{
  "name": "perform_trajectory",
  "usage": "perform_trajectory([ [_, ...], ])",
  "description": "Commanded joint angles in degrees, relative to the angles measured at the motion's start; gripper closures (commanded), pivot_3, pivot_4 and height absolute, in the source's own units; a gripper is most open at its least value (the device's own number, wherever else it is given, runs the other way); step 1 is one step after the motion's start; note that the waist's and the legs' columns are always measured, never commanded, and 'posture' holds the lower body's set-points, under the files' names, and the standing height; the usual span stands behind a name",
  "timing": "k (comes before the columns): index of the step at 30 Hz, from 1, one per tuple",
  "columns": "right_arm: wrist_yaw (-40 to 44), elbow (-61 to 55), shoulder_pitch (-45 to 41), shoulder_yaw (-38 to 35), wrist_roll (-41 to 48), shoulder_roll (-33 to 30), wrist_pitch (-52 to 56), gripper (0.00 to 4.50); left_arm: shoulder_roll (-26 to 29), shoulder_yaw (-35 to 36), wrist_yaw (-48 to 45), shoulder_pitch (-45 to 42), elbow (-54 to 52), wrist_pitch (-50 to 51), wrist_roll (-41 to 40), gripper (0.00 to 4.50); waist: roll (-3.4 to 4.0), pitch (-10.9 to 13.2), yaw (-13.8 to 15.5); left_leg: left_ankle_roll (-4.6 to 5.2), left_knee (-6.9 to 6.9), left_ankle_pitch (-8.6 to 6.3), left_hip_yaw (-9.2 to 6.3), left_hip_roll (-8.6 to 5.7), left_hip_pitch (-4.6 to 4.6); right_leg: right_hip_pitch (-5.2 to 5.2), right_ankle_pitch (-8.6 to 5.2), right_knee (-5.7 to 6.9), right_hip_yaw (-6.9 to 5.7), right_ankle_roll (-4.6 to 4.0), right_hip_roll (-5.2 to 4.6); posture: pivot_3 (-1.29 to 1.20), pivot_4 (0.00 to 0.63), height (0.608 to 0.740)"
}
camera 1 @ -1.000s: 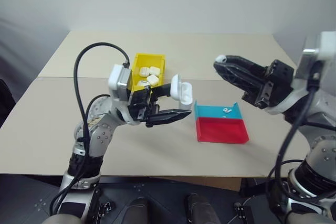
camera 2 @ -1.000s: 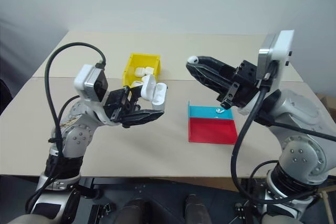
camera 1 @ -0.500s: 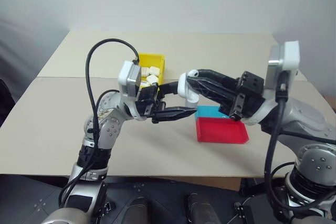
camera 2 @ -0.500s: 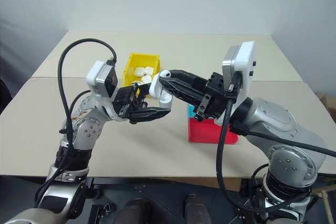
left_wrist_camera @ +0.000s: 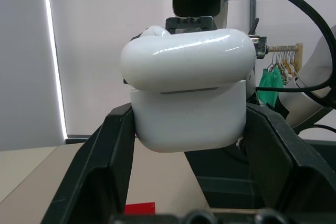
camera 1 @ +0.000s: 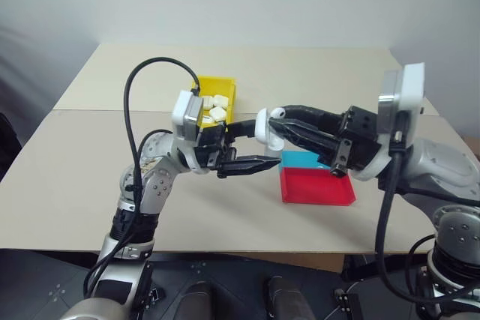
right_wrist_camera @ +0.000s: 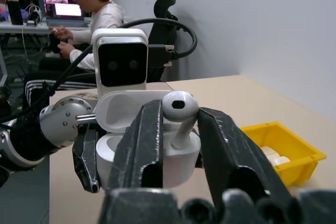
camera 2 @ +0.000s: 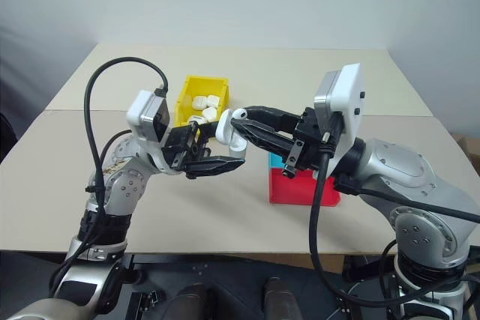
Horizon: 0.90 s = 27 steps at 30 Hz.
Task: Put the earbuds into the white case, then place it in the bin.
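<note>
My left gripper (camera 1: 262,142) is shut on the white case (camera 1: 266,131), holding it in the air above the table with its lid flipped open. In the left wrist view the case (left_wrist_camera: 186,103) sits squarely between both fingers. My right gripper (right_wrist_camera: 178,111) reaches in from the right. It holds one earbud (right_wrist_camera: 179,107) by its head between the fingertips, with the stem pointing down into the case body. The yellow bin (camera 1: 214,82) stands on the table behind the left gripper, with several white cases inside.
A shallow blue tray (camera 1: 300,157) and a red tray (camera 1: 315,185) lie side by side on the table (camera 1: 75,170), below the right gripper. In the right wrist view, a person (right_wrist_camera: 97,9) sits at a desk beyond the table, beside an office chair.
My right gripper has swung left and down, bringing the earbud from open air to the case's open mouth. Its fingers look slightly wider apart. The left gripper has moved slightly right with the case.
</note>
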Motion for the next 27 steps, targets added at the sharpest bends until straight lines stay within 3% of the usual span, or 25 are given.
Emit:
perform_trajectory([
  [1, 1.0, -0.6, 0.1, 0.7, 0.7, -1.0, -1.4, 1.95, -0.5, 1.0, 0.0, -0.8, -1.8, -1.9, -0.5, 1.71, 0.00, 0.0, 0.0, 0.00, 0.00, 0.00, 0.00, 0.00, -0.01, -0.01, 0.00, 0.00, 0.00, 0.00, 0.00, 0.00, 0.150, 0.740],
  [7, 1.2, 0.0, 0.0, 0.6, 0.9, -2.1, -2.6, 0.03, -0.6, 1.1, -0.3, -1.2, -1.3, -2.2, -0.3, 1.71, 0.00, 0.0, 0.0, 0.00, -0.01, 0.00, 0.00, 0.00, -0.01, -0.01, 0.00, -0.01, 0.00, 0.00, 0.00, 0.00, 0.150, 0.740],
  [11, 2.6, 1.5, 0.0, -2.6, 0.6, -3.9, -4.0, 0.03, -0.4, 1.2, -0.6, -1.5, -0.7, -2.5, 0.0, 1.71, 0.00, 0.0, 0.1, 0.00, -0.01, 0.00, 0.00, 0.00, -0.01, -0.01, 0.00, -0.02, 0.00, 0.00, 0.00, 0.00, 0.150, 0.740],
  [16, 8.2, 7.8, -1.3, -4.9, -3.8, -12.4, -4.9, 0.03, 0.8, 2.0, -0.9, -1.3, -0.6, -2.5, 0.0, 1.71, 0.00, 0.0, 0.1, 0.01, -0.02, 0.00, 0.02, 0.00, -0.05, 0.01, 0.01, -0.16, -0.03, 0.01, -0.02, 0.00, 0.150, 0.740],
  [19, 15.6, 15.9, -4.2, 2.2, -14.0, -21.4, -6.7, 0.03, 1.7, 2.9, -0.8, -0.6, -0.7, -2.8, 0.2, 1.71, 0.03, 0.0, 0.0, 0.01, -0.12, 0.00, 0.07, -0.01, -0.04, 0.00, 0.02, -0.24, -0.01, 0.02, -0.03, 0.00, 0.150, 0.740],
  [22, 22.2, 24.2, -8.4, 12.2, -26.0, -25.4, -12.9, 0.03, 1.8, 3.2, 0.0, 0.1, -1.2, -3.3, 0.4, 1.71, 0.04, 0.0, -0.2, 0.01, -0.22, 0.00, 0.12, 0.04, 0.00, 0.02, 0.05, -0.41, -0.01, -0.02, 0.01, 0.00, 0.150, 0.740],
  [26, 29.7, 39.3, -17.1, 28.2, -47.0, -25.0, -27.0, 0.03, 1.9, 3.5, 1.2, 1.3, -2.4, -3.9, 0.5, 1.71, 0.04, 0.0, -0.6, 0.01, -0.30, -0.01, 0.21, 0.06, -0.02, -0.04, 0.06, -0.48, 0.01, -0.02, 0.03, 0.00, 0.150, 0.740],
  [27, 31.1, 44.3, -19.6, 31.8, -51.9, -23.8, -31.3, 0.20, 1.9, 3.6, 1.5, 1.7, -2.9, -3.8, 0.3, 1.71, 0.05, 0.0, -0.5, 0.01, -0.30, -0.01, 0.24, 0.05, -0.04, -0.09, 0.07, -0.50, 0.02, -0.01, 0.02, 0.00, 0.150, 0.740],
])
